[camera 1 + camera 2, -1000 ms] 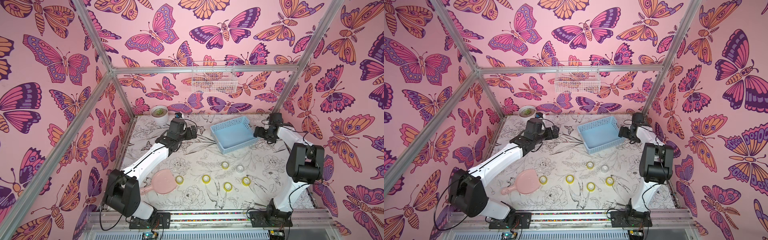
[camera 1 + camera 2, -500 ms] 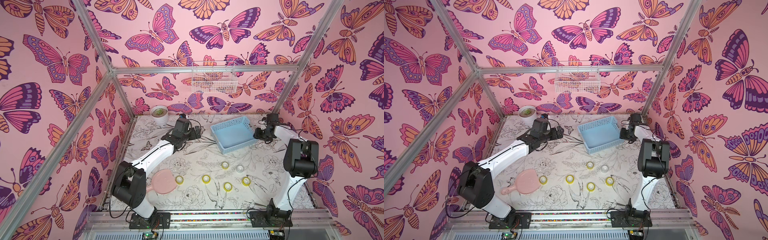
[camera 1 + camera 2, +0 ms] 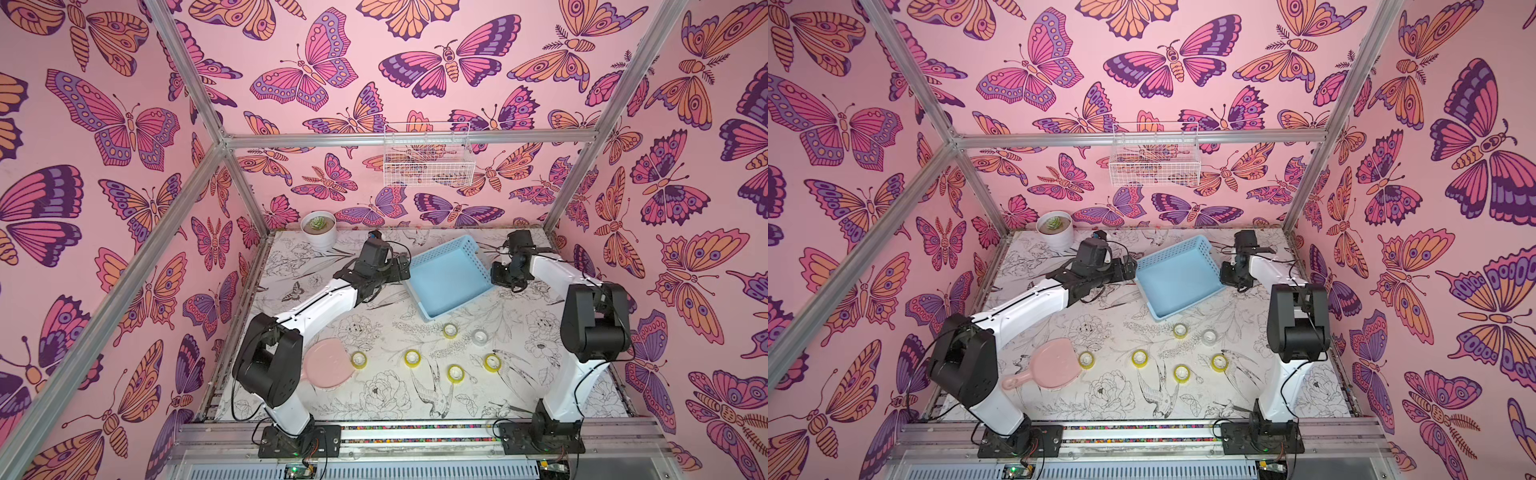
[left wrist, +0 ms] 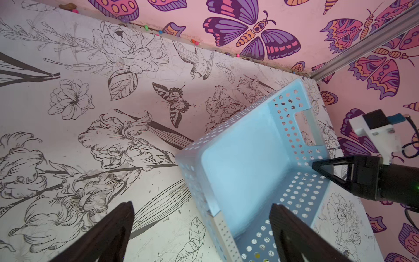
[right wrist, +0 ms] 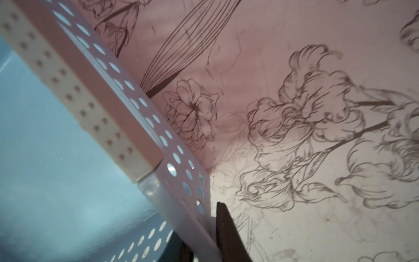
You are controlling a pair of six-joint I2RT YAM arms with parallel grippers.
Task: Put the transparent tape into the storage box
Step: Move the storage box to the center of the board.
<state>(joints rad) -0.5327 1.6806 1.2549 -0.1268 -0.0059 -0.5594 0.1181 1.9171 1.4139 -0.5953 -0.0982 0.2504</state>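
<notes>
– Right gripper (image 5: 204, 226) status?
– Clamped on a perforated wall of the storage box (image 3: 446, 278): one finger inside, one outside.
– Left gripper (image 4: 202, 204) status?
– Jaws wide apart at the box's opposite side, holding nothing.
– Location of the transparent tape (image 3: 412, 358)?
– Six rolls lie on the table (image 3: 519, 316), near the box, all outside it.

The storage box (image 3: 446, 282) sits between left gripper (image 3: 405, 268) and right gripper (image 3: 496, 274); six rolls of transparent tape (image 3: 412, 358) (one colourless) lie outside it on the table (image 3: 395, 399), near a pink hand mirror (image 3: 328, 368).
</notes>
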